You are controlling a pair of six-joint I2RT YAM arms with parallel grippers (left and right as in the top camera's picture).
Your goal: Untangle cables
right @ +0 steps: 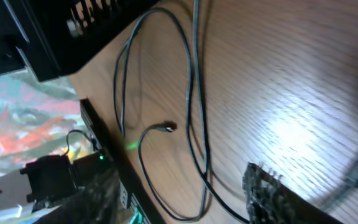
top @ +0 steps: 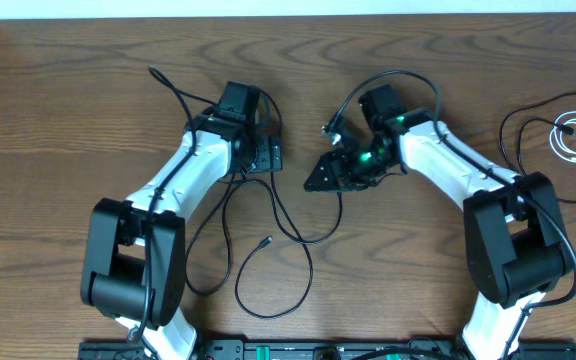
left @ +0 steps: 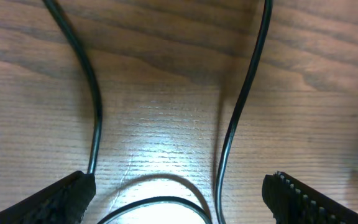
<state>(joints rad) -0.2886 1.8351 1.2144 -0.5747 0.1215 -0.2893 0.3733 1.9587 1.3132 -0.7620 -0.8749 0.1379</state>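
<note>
Wooden table (top: pixel 68 120) under tangled black cables (left: pixel 97 118), white cord (top: pixel 568 130) well apart

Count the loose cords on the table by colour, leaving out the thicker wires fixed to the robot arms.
Thin black cords: 2, as far as the crossings can be traced (1 tangled mid-frame, 1 looping at the right edge)
Thin white cord: 1, coiled at the right
Total: 3
</note>
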